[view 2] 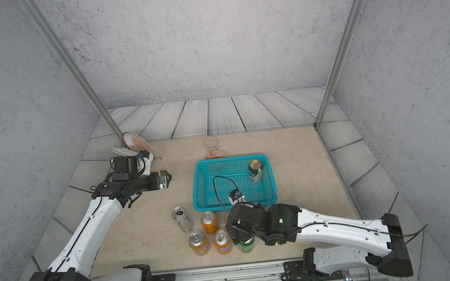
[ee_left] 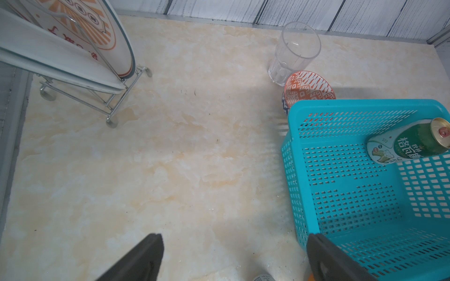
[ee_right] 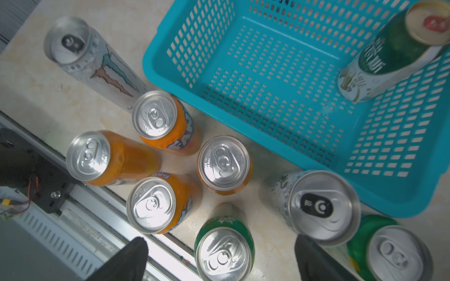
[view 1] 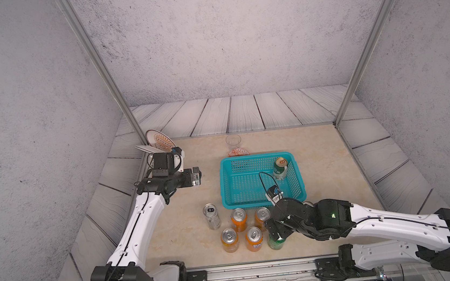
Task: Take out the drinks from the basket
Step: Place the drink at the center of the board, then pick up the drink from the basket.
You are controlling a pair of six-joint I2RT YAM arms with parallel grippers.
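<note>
Broadly, the table (view 1: 333, 164) carries everything. The teal basket (view 1: 227, 186) sits near its middle and is almost emptied. One drink is inside, the gold-topped green can (view 1: 280, 168), standing in the far right corner. I judge it comes last because that corner is the longest reach for the left arm.

The left pincer (ee_left: 235, 237) hovers over bare table just beside the basket's left wall. Its jaws are spread wide and hold nothing, so it seems parked clear of the work. The right pincer (ee_right: 221, 243) hangs over the cluster by the table's near edge, jaws apart on either side of a green can (view 2: 246, 246). There is a gap on each side, so that can stands free on the table, ungripped.

The cans outside stand upright and close together between the basket and the near edge, probably to keep each carry short.

Counted:
- **Silver-white:** two, a tall silver-white can (ee_right: 68, 41) and a second silver-white can (ee_right: 321, 206).
- **Orange:** four orange cans (ee_right: 155, 116).
- **Green:** three, counting another green can (ee_right: 394, 253) and the one in the basket.

That makes eight out and one in.
</note>
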